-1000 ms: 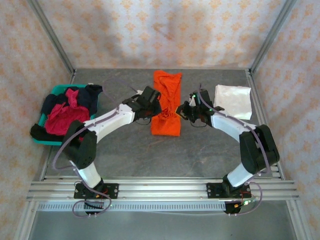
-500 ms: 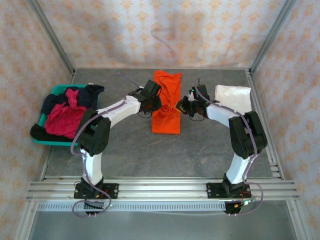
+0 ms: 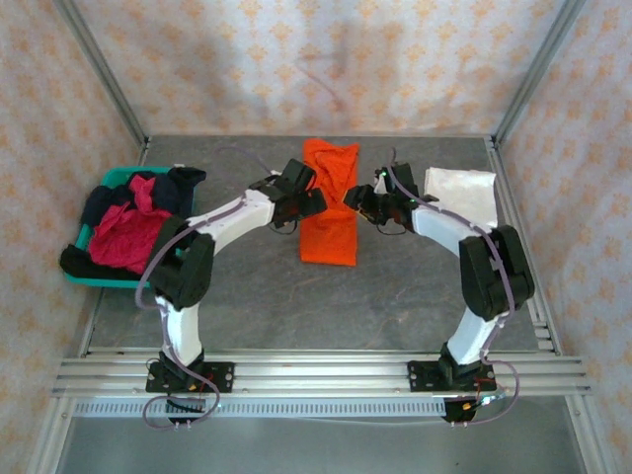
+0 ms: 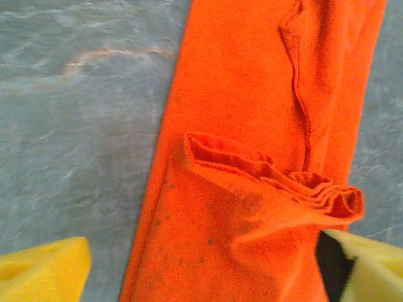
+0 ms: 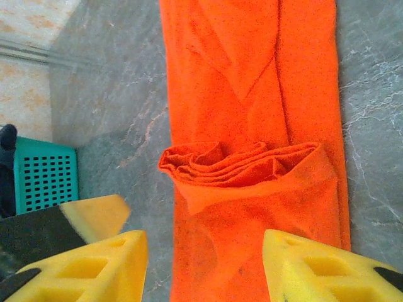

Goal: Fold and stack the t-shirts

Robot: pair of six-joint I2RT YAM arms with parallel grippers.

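The orange shirt [image 3: 329, 235] lies as a long strip at mid-surface, toward the far edge, with a bunched fold across it. The left jaws and right jaws hover open over it, holding nothing. A white shirt [image 3: 461, 197] lies near the far right corner.

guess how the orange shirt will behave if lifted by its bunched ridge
Probably floppy: the orange shirt is bunched into a soft ridge, so its ends would likely sag. It looks thin and light. Pushed across the table, it would probably wrinkle, not slide.
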